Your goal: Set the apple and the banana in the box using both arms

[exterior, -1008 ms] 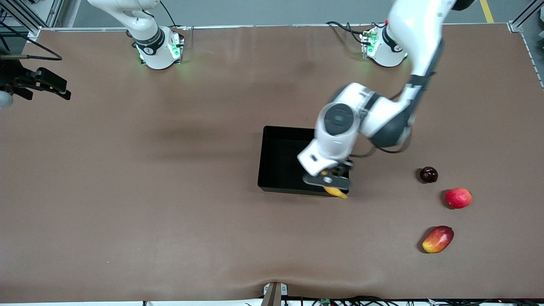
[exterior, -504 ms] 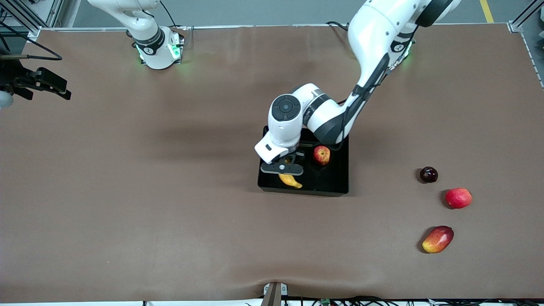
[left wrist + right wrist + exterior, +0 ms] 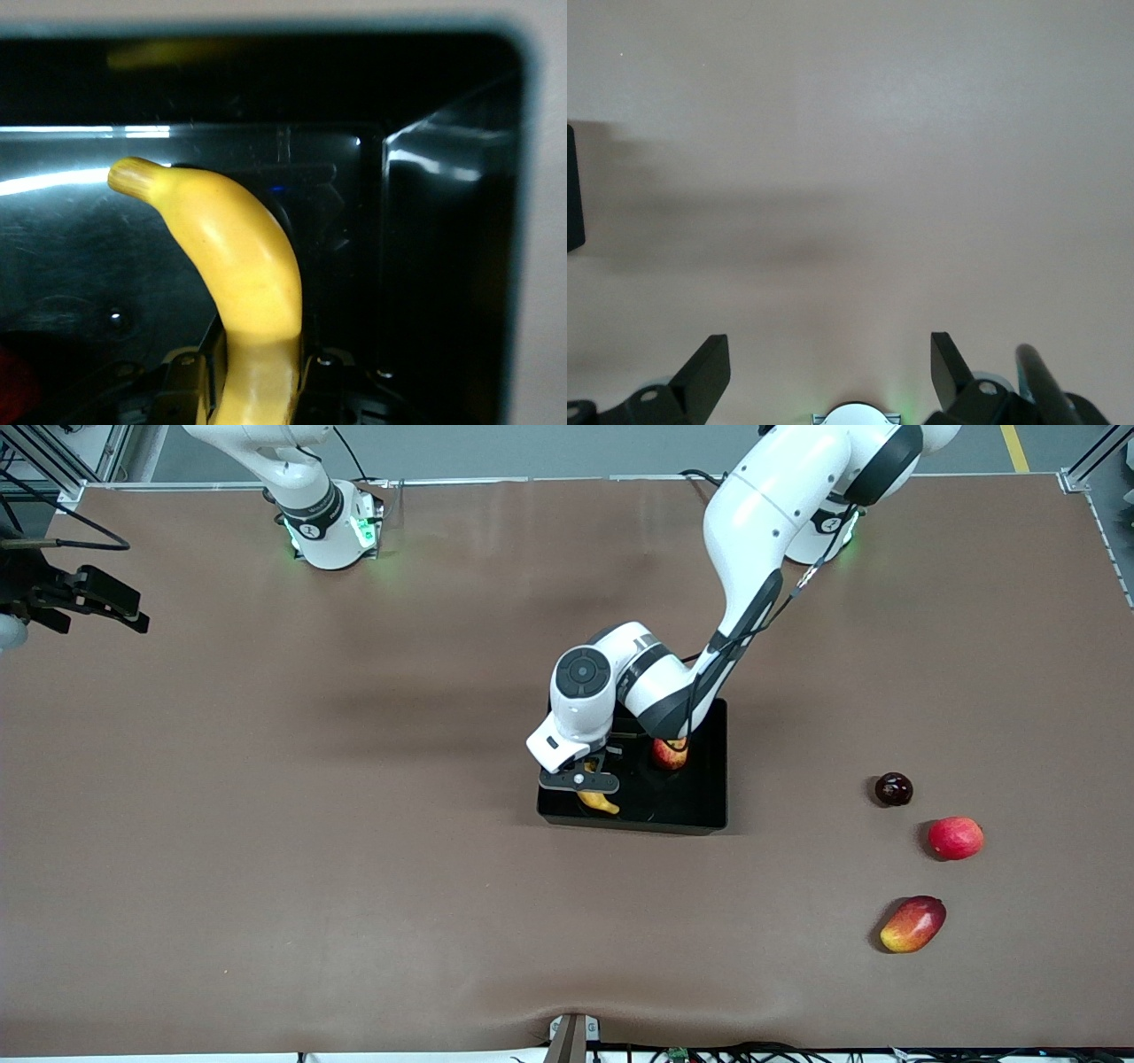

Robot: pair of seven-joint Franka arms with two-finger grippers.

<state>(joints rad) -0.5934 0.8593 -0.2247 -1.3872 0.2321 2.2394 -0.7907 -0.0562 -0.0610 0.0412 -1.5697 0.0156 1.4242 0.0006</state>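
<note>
- Left gripper [image 3: 582, 781] was down inside the box [image 3: 709, 802], at the end toward the right arm, closed on the banana [image 3: 600, 802].
- Left wrist view showed the banana [image 3: 239, 266] clamped between the fingers [image 3: 190, 390] at its lower end, the rest curving out over the glossy black floor of the box [image 3: 80, 257], stem tip free.
- Whether the banana touched the box floor could not be made out.
- Apple [image 3: 670, 753] lay in the box, toward the left arm's end, partly covered by the left arm's wrist; it sat farther from the front camera than the banana.
- Box stood about mid-table.
- Right gripper [image 3: 830, 367] had its jaws spread wide and held nothing; its wrist view showed only bare brown table [image 3: 859, 133] below it. The right arm waited at its own end of the table.
- Three other fruits lay on the table toward the left arm's end, well apart from the box: a dark round fruit [image 3: 893, 788], a pinkish-red round fruit [image 3: 956, 838] nearer the front camera, and an oval red-and-yellow fruit [image 3: 912, 924] nearest of the three.
</note>
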